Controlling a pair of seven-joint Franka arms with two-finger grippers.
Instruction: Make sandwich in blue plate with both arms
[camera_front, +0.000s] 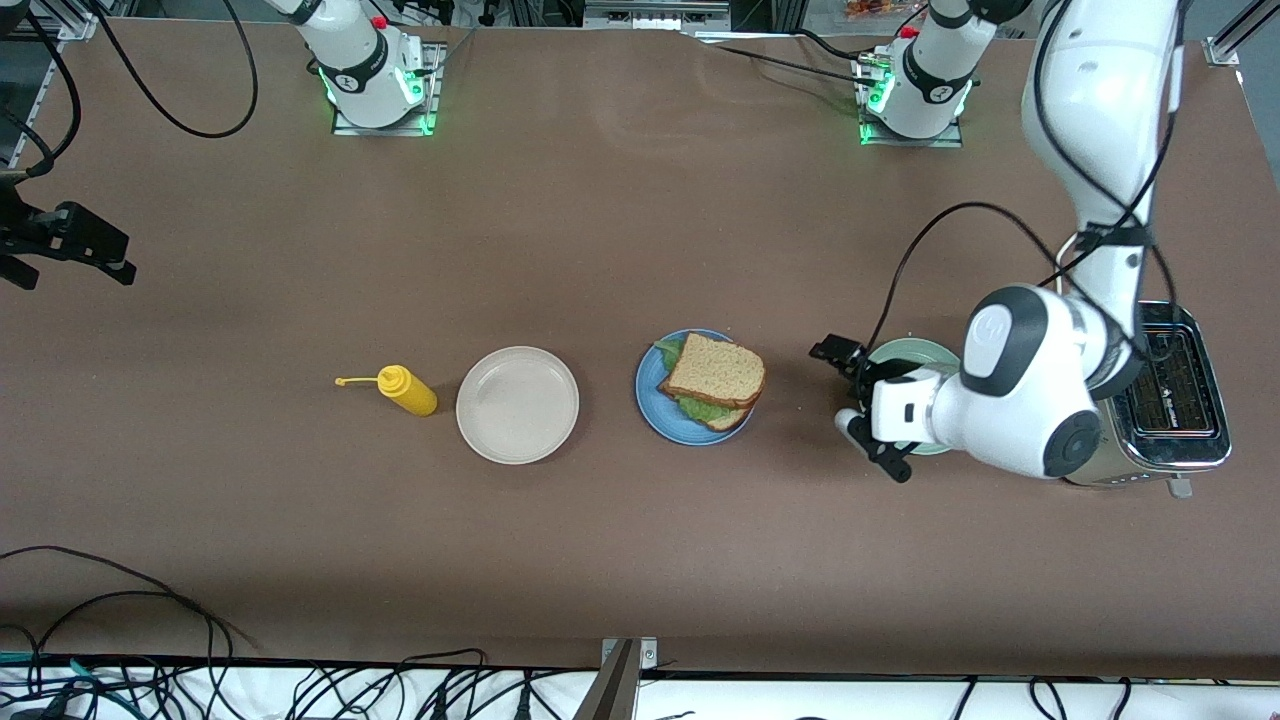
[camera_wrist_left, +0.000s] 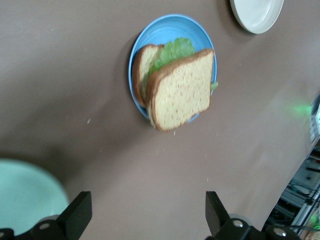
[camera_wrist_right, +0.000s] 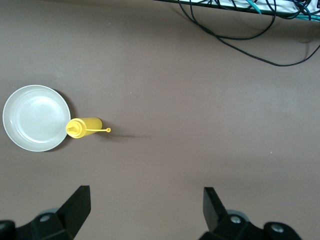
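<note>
The sandwich (camera_front: 712, 380), two brown bread slices with green lettuce between them, lies on the blue plate (camera_front: 650, 405) near the middle of the table. The top slice sits skewed over the lower one. My left gripper (camera_front: 857, 405) is open and empty, well above the table between the blue plate and a mint-green plate. In the left wrist view the sandwich (camera_wrist_left: 180, 90) and blue plate (camera_wrist_left: 170, 27) lie ahead of the open gripper (camera_wrist_left: 148, 212). My right gripper (camera_front: 70, 258) is open and empty at the right arm's end of the table; its wrist view shows it (camera_wrist_right: 145, 210) over bare table.
A beige-white plate (camera_front: 517, 404) and a yellow squeeze bottle (camera_front: 405, 390) lie beside the blue plate toward the right arm's end. A mint-green plate (camera_front: 910, 352) and a metal toaster (camera_front: 1170, 400) stand under the left arm. Cables (camera_front: 120, 600) run along the edge nearest the front camera.
</note>
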